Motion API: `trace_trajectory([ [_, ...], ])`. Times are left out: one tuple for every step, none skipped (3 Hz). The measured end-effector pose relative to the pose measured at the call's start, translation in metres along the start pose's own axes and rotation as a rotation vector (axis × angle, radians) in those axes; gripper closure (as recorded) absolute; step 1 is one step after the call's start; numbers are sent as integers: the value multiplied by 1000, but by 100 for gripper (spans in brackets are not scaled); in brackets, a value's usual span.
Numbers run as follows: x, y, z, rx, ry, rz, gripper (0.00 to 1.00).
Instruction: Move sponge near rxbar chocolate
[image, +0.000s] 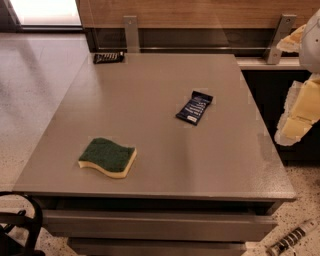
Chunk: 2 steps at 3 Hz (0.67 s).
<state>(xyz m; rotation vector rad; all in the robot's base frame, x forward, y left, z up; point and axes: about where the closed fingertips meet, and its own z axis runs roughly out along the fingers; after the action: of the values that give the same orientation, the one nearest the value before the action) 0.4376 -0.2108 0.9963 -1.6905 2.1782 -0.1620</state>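
The sponge (107, 157), with a dark green top and pale yellow foam, lies flat on the grey table (150, 100) near the front left. The rxbar chocolate (108, 57), a dark blue wrapper with white print, lies right of the table's middle. My gripper (299, 85), pale yellow and white, hangs at the right edge of the view, off the table's right side. It is far from both the sponge and the bar and holds nothing that I can see.
A small flat black object lies at the table's far left back corner. Metal brackets (131, 32) and a wooden wall run behind the table. A black object (20, 230) sits at the bottom left and a ribbed part (292, 240) lies on the floor at the bottom right.
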Motion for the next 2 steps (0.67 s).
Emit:
trace_trajectory([
  [0,0,0,0,0,0,0],
  [-5,2,6,-9,-54,6,0],
])
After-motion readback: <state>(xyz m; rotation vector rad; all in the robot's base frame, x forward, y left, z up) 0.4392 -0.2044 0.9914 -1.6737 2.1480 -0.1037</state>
